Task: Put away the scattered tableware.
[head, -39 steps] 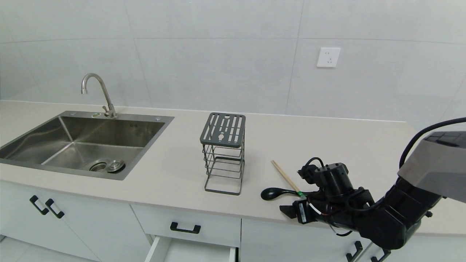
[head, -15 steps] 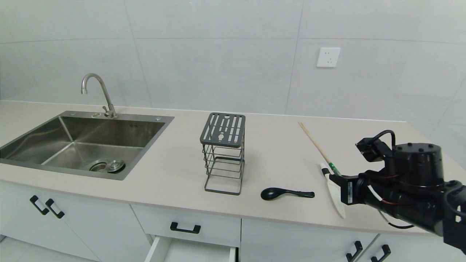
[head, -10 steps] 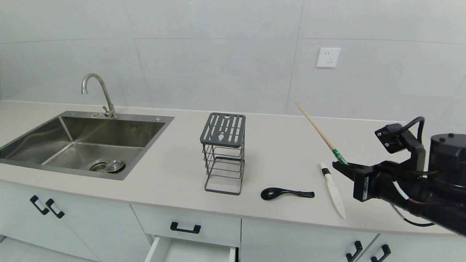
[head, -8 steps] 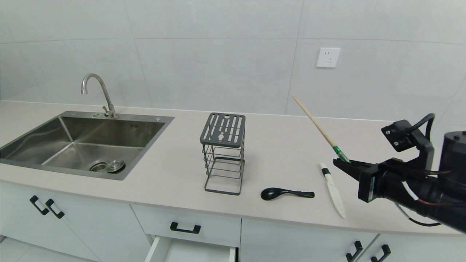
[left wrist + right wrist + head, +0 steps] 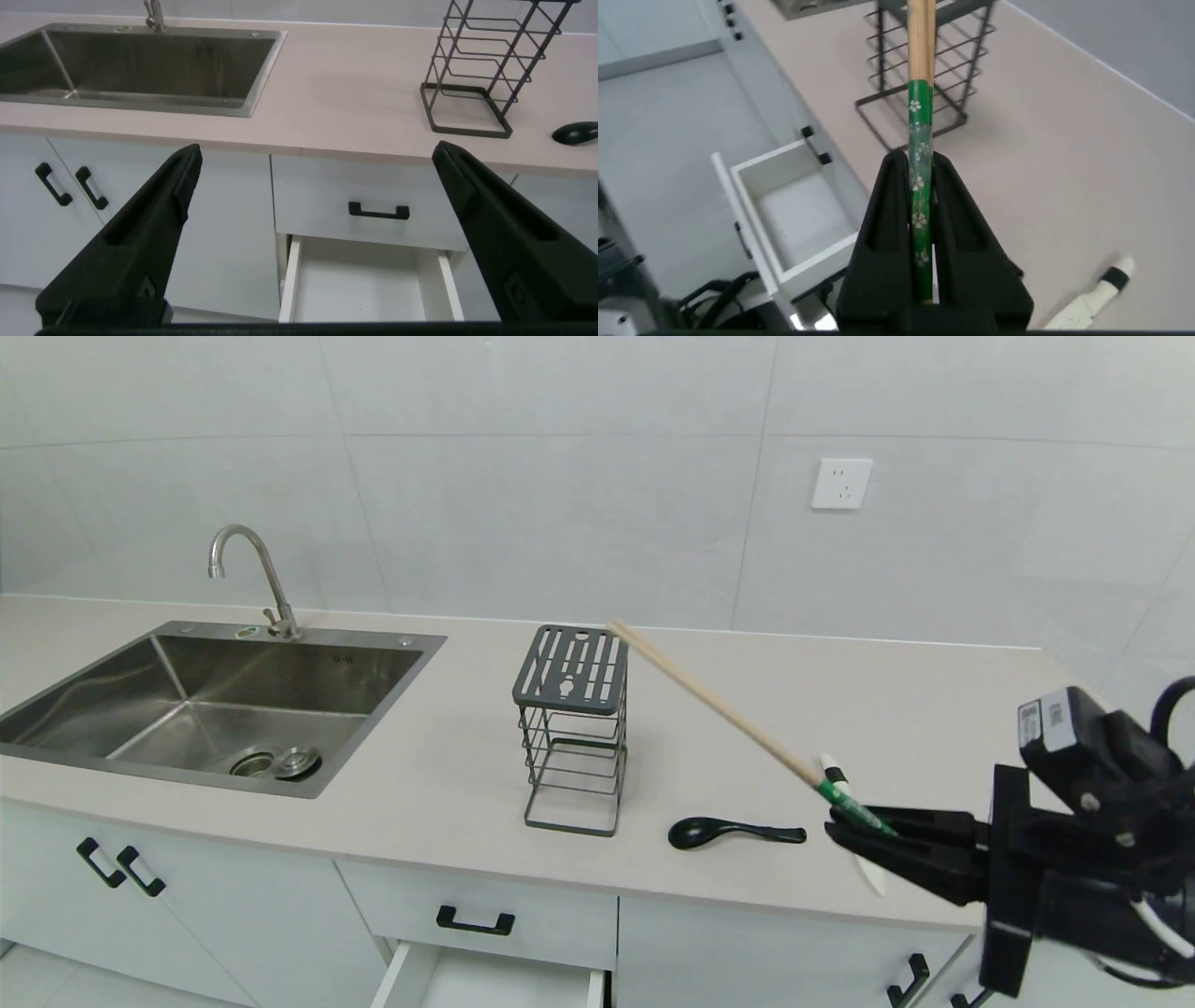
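Note:
My right gripper (image 5: 864,831) is shut on the green-ended wooden chopsticks (image 5: 719,709), held in the air over the counter's front right. Their thin end slants up and left, ending by the slotted top of the dark wire rack (image 5: 571,728). In the right wrist view the chopsticks (image 5: 920,121) run from the gripper (image 5: 920,177) toward the rack (image 5: 924,65). A black spoon (image 5: 733,832) lies on the counter right of the rack. A white knife (image 5: 834,771) lies partly behind my right gripper. My left gripper (image 5: 313,243) is open, low in front of the cabinets.
A steel sink (image 5: 84,695) with a tap (image 5: 245,569) is set into the counter's left. Below the rack a white drawer (image 5: 485,980) stands pulled out, also seen as the drawer (image 5: 369,280). A wall socket (image 5: 842,483) sits above the counter.
My right gripper took the chopsticks off the counter, raised them at the right, then came down and forward. The chopsticks have swung left, so their end now reaches the rack's top.

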Motion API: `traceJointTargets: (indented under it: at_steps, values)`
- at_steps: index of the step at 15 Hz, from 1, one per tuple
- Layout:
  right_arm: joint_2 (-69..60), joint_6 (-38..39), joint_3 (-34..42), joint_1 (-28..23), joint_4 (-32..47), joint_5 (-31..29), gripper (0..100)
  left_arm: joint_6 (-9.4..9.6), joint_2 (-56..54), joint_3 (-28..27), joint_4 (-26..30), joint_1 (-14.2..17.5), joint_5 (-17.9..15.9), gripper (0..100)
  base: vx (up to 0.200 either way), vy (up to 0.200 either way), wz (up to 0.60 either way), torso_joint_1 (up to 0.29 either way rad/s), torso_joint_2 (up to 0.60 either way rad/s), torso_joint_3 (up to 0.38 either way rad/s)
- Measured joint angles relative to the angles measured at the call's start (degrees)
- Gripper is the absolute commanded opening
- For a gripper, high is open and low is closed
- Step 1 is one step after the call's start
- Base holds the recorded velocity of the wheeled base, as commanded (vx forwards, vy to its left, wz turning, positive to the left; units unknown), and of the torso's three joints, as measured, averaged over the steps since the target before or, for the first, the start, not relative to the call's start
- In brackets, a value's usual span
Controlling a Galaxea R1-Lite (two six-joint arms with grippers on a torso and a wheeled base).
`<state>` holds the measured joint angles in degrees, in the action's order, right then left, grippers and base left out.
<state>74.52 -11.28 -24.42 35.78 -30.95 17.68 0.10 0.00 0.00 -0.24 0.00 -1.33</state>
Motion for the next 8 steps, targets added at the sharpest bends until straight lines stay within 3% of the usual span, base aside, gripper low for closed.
traceJointTargets:
  at_steps: [4,8]
  values:
    - [0.3,0.0,-0.2,9.8,2.2,-4.5,0,0.0,0.0,0.0,0.0,0.0,0.0,100,0.0,0.0,0.0,0.0,0.0,0.0]
    - [2.0,0.4,3.5,14.8,1.9,-5.1,0,0.0,0.0,0.0,0.0,0.0,0.0,100,0.0,0.0,0.0,0.0,0.0,0.0]
